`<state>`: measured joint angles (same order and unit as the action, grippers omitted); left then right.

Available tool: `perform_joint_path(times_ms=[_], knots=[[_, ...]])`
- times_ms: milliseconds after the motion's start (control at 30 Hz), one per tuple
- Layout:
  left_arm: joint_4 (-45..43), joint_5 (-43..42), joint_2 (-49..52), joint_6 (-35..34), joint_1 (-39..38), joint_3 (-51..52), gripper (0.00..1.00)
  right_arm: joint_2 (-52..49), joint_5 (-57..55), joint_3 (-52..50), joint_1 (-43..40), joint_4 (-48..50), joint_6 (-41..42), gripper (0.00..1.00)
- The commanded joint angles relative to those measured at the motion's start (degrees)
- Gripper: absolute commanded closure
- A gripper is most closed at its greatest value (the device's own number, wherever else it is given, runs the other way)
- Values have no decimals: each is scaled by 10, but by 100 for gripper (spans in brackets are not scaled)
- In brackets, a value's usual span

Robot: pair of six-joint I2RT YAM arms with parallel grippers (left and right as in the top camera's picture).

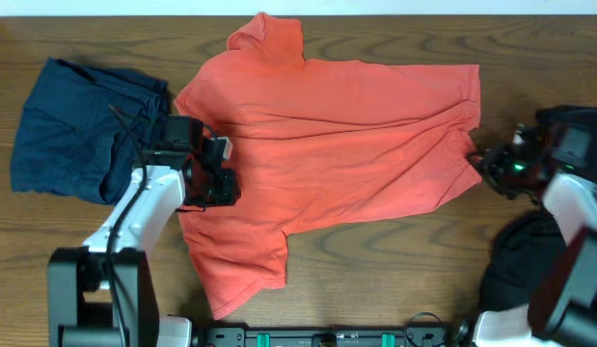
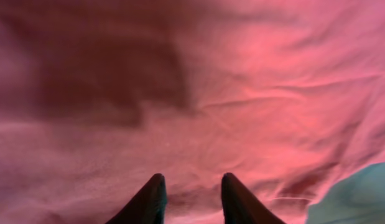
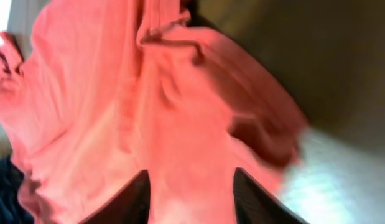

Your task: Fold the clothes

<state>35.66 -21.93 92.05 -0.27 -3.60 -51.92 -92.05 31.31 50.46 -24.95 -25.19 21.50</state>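
Coral-red T-shirt (image 1: 346, 145) lies spread on the table (image 1: 394, 280), with a gripper at each end.
The left gripper (image 2: 191, 186) hovers over the shirt, fingers narrowly parted over flat cloth, holding nothing. The right gripper (image 3: 191, 186) stands partly open, the rumpled edge just ahead of it. A navy garment (image 1: 67, 135) lies beside the left gripper and a black garment (image 1: 525, 255) near the right.

Overhead view is evenly lit and sharp; the 2 wrist views are blurred, the left darkened by shadow.
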Motion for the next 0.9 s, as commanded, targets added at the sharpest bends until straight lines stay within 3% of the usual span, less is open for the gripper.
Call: perform_joint_path(times_ms=[0,233,533,667,867], knots=[[2,-2,29,-16,-2,9,70,17,-76,-2,-11,-42,-33,49],[5,-16,83,-17,-9,9,78,-30,-134,-15,3,-31,-7,50],[5,-16,86,-17,-10,9,78,-52,38,-13,2,17,-10,71],[5,-16,86,-17,-10,9,78,-30,55,-2,3,-28,-26,64],[5,-16,82,-17,-10,6,77,58,-24,35,4,-109,-31,62]])
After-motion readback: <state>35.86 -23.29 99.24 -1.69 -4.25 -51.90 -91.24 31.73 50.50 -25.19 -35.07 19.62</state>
